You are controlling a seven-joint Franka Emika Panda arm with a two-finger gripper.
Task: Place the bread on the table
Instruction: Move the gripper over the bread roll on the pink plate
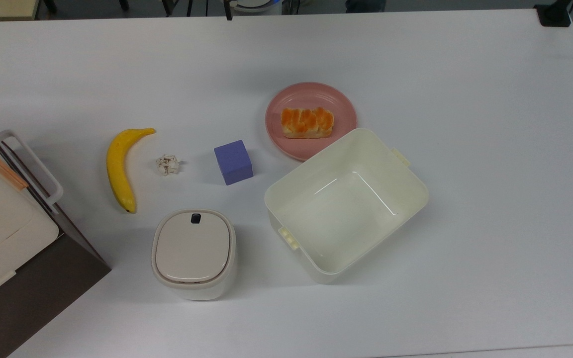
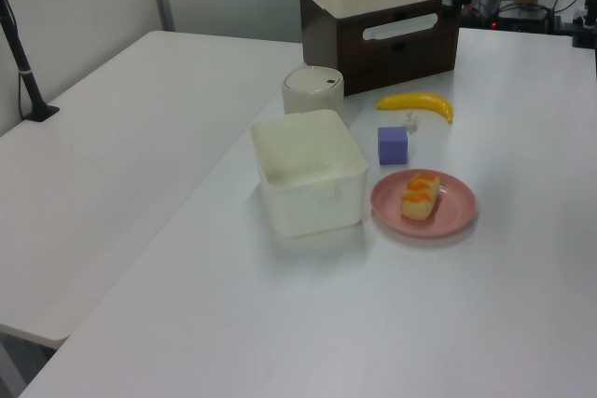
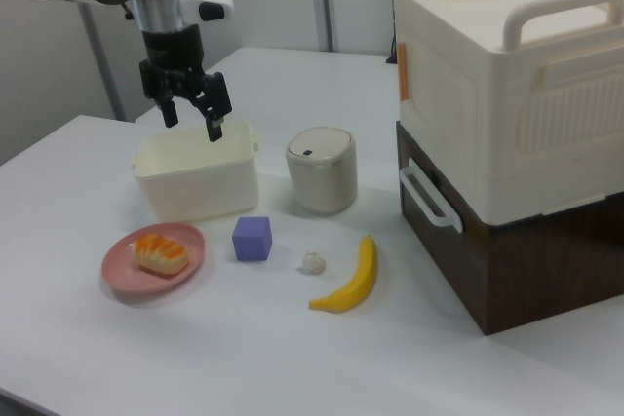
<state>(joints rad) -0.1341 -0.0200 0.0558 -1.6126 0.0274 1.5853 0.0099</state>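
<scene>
Top view, bread (image 1: pixel 307 123) lengthwise left-right on pink plate (image 1: pixel 341 107), claw (image 3: pixel 191 116) spread apart, aloft.

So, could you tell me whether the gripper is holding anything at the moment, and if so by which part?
Nothing is held. The gripper hangs open in the air, and the bread lies on the pink plate.

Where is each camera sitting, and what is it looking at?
Top view: straight above, looking down at the white table; the orange-brown bread lies on the round pink plate.
Left view: beside the table, looking along it toward the stacked cream and brown boxes; a dark piece of the arm sits at the top edge.
Right view: the opposite side, low, showing the arm and its open gripper raised in front of the cream tub.
All three share the bread, the plate and the purple cube.
</scene>
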